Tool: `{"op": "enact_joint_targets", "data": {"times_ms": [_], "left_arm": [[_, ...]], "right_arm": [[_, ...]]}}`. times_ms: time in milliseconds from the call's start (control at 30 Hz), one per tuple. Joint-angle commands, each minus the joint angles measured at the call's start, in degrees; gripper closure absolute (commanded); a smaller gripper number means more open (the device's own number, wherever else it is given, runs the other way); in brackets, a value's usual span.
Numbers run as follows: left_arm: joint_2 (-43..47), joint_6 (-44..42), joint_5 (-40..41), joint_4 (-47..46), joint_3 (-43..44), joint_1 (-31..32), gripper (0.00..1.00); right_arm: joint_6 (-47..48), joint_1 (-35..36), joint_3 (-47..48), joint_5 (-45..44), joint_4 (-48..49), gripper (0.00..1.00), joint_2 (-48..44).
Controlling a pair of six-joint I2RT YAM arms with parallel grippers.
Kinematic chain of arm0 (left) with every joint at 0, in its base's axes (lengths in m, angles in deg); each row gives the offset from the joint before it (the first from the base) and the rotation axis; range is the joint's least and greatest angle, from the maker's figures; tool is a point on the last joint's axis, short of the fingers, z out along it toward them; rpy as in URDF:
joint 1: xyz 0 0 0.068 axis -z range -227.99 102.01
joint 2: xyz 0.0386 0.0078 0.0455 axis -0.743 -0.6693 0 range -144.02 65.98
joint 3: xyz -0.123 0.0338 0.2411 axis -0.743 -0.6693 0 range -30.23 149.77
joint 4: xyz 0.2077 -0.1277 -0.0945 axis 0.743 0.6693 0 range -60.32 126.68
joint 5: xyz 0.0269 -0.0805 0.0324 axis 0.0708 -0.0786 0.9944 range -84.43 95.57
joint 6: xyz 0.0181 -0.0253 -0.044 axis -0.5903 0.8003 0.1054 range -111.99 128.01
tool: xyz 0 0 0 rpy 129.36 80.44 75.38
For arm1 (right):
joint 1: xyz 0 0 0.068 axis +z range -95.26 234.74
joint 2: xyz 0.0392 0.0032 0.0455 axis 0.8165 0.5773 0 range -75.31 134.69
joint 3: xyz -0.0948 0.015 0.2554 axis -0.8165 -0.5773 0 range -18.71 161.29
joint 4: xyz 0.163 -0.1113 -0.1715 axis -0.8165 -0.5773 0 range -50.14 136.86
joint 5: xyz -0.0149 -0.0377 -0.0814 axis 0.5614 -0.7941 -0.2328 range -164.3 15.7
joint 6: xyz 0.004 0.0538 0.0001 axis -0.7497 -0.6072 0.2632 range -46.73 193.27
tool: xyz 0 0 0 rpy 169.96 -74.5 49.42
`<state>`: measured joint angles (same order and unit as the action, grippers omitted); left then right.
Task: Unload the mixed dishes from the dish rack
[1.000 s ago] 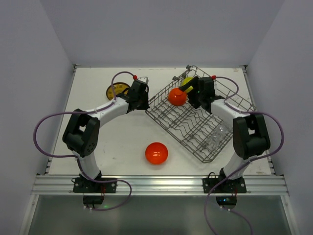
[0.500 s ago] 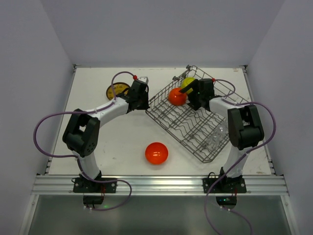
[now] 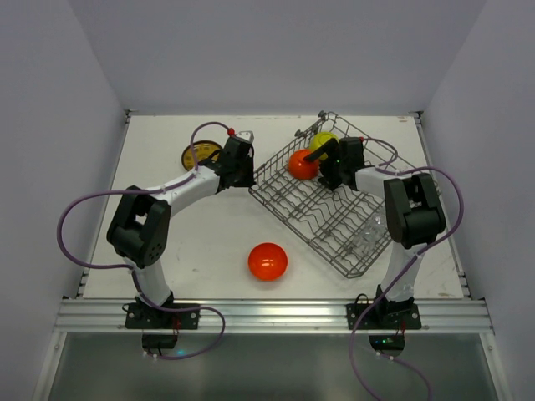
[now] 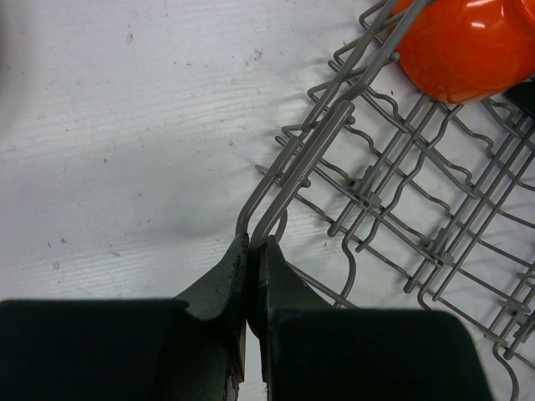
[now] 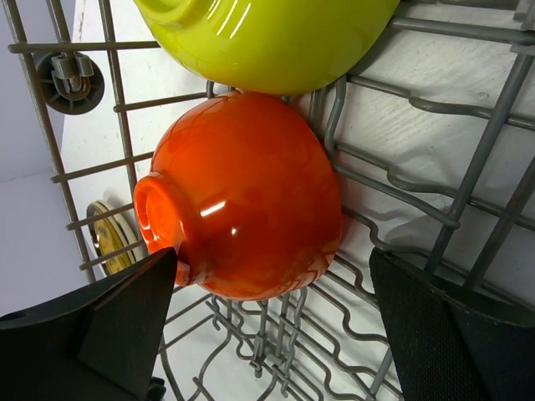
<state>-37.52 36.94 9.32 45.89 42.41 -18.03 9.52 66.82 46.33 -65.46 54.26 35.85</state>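
From above, the large grey wire dish rack (image 3: pixel 328 224) sits angled on the white table (image 3: pixel 209 234). The left claw (image 3: pixel 243 170) meets its near-left corner. The right claw (image 3: pixel 320 164) reaches just beside a glossy orange bowl (image 3: pixel 301 165) inside the rack, with a yellow-green bowl (image 3: pixel 322 140) behind it. A second orange bowl (image 3: pixel 267 261) lies on the table, well apart.

In the left wrist view, the left claw (image 4: pixel 253 247) is pinched shut on the rack's rim wire (image 4: pixel 288 180).

In the right wrist view, the right claw (image 5: pixel 272 261) gapes fully wide and grips nothing; the orange bowl (image 5: pixel 242 200) lies between its fingers (image 5: pixel 109 322), touching the yellow-green bowl (image 5: pixel 267 42).
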Motion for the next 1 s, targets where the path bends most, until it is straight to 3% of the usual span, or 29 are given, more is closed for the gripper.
{"op": "enact_joint_targets", "data": {"times_ms": [0, 167, 333, 967], "left_arm": [[0.9, 0.8, -0.8, -1.9, 1.7, -0.3, 1.00], [1.1, 0.7, -0.2, -1.6, 1.8, -0.3, 1.00], [1.1, 0.4, -0.1, -1.4, 1.8, -0.3, 1.00], [0.7, 0.3, -0.5, -1.4, 2.2, -0.2, 1.00]], "right_arm": [[1.6, -0.6, 1.0, 0.0, 3.8, 0.01, 0.6], [2.0, -0.6, 1.2, 0.9, 5.3, 0.01, 1.8], [2.6, -0.7, -2.4, 2.4, 13.5, 0.01, 0.6], [7.1, -0.6, -0.3, 6.2, 18.0, 0.02, 1.4]]}}
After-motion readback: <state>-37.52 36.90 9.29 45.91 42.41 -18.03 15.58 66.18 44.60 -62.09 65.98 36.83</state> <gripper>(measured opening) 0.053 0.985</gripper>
